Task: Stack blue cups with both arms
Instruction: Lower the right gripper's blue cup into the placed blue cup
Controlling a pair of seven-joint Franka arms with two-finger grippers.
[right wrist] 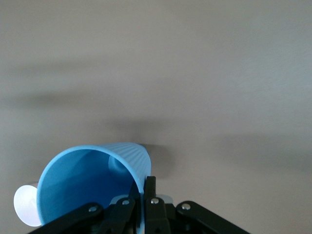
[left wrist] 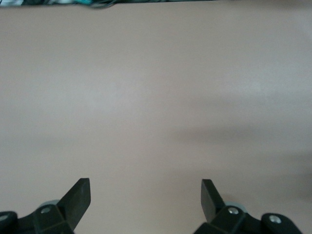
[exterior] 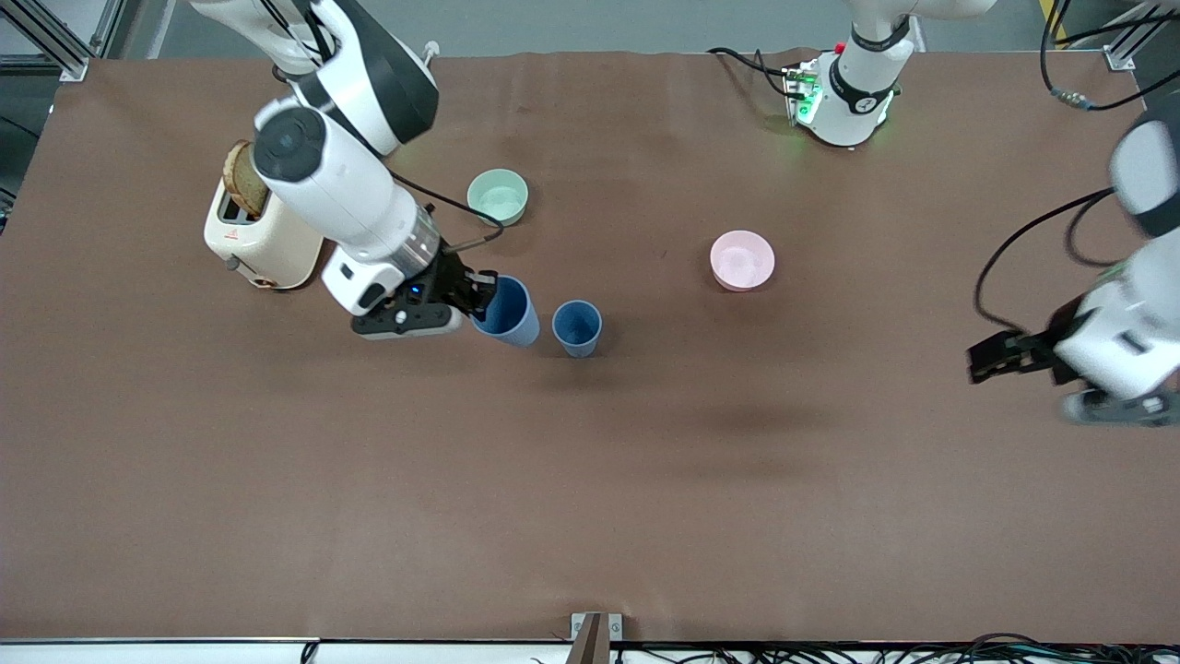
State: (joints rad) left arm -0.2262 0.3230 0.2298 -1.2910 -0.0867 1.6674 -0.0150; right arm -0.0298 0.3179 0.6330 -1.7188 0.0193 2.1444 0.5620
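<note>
One blue cup sits upright mid-table: your right gripper (exterior: 481, 293) pinches the rim of the other cup (exterior: 508, 312), tilted in the air. Your left gripper (left wrist: 145, 196) hangs spread over bare table (exterior: 645, 480).

My left arm's white forearm (exterior: 1138, 304) is motion-blurred and cut off by the front view's edge. My right gripper (right wrist: 139, 195) hides part of the matte blue ribbed plastic tumbler's (right wrist: 92, 183) rim, and the picture's edge crops the tumbler's lower rim.
</note>
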